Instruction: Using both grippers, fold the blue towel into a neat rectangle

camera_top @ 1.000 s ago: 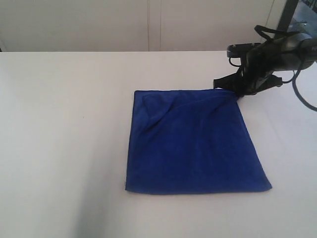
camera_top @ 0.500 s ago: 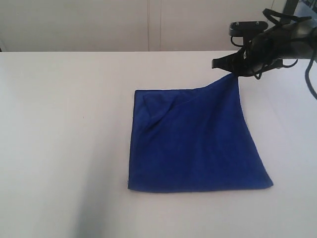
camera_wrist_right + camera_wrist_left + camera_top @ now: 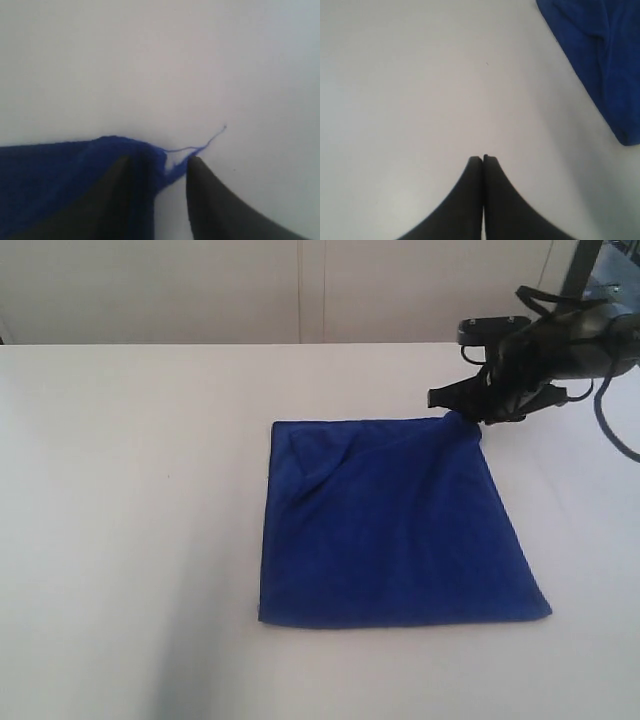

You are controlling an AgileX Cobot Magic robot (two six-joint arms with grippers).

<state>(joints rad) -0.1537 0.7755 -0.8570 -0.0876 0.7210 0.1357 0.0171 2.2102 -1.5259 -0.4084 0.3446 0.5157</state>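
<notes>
Right wrist view alone shows me the loose thread — right gripper parted astride blue towel corner; left gripper pressed together.

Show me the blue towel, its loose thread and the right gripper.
blue towel (image 3: 390, 540): exterior view, middle of the cloth.
loose thread (image 3: 197, 148): right wrist view, mid-strand.
right gripper (image 3: 159, 159): right wrist view, between its fingertips.

White table, pale wall, perhaps panelled
</notes>
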